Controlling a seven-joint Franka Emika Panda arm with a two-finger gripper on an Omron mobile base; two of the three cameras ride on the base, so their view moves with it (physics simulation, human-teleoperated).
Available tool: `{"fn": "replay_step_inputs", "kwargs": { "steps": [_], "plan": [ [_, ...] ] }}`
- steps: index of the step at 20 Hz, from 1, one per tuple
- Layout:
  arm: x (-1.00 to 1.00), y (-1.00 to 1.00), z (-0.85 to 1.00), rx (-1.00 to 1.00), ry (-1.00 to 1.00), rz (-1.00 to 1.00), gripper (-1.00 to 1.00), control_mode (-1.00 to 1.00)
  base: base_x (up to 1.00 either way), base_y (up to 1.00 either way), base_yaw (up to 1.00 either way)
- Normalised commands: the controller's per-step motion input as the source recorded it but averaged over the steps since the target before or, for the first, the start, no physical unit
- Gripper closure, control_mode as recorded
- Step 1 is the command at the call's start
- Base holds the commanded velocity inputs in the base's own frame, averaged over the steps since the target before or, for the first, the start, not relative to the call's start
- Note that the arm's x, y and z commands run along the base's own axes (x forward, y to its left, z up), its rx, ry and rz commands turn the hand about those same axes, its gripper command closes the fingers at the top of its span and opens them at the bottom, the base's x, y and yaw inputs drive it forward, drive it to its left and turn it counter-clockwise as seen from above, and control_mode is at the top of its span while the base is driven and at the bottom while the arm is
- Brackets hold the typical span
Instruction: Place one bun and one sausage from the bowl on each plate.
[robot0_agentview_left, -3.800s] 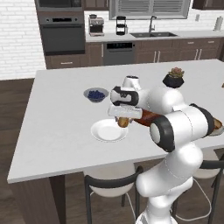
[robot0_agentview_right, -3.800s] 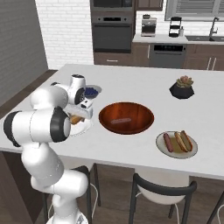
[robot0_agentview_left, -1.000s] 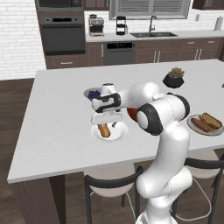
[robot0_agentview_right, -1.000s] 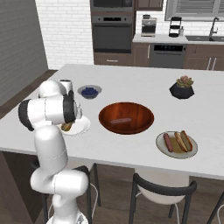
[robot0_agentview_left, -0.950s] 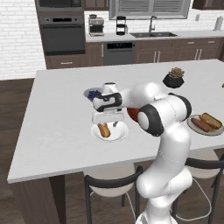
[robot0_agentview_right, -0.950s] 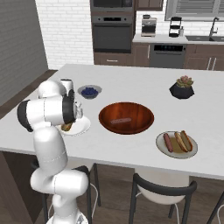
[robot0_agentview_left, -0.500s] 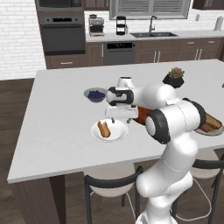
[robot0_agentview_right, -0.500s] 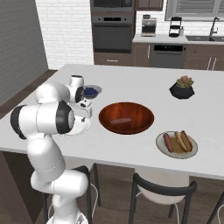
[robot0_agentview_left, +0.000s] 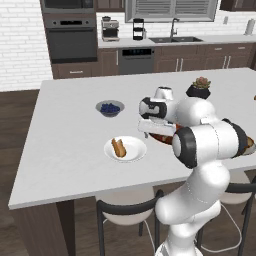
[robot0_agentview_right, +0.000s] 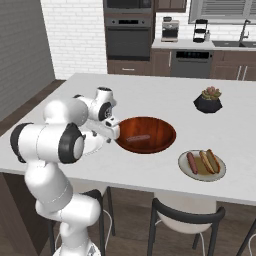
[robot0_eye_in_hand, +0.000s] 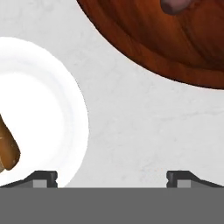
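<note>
My gripper is open and holds nothing. It hangs over the bare counter between the white plate and the bowl. One bun lies on the white plate, seen as a tan roll. One sausage lies in the wooden bowl. In the right base view the gripper is at the bowl's left rim. The tan-centred plate carries a bun and a sausage.
A small grey bowl of blue berries stands behind the white plate. A potted succulent sits at the far right of the island. Dark stools line the near edge of the counter.
My gripper has moved from above the white plate toward the bowl, still open. The bun stays on the white plate.
</note>
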Motion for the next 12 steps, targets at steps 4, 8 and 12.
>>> {"fn": "replay_step_inputs", "kwargs": {
  "steps": [4, 8, 12],
  "plan": [
    [0.01, -0.47, 0.01, 0.01, 0.00, -0.15, -1.00, -1.00, 0.00, 0.00, 0.00],
    [0.16, -0.40, 0.04, 0.00, 0.00, -0.11, -1.00, -1.00, 0.00, 0.00, 0.00],
    [0.26, -0.39, 0.06, 0.00, 0.00, -0.12, -1.00, -1.00, 0.00, 0.00, 0.00]
  ]
}}
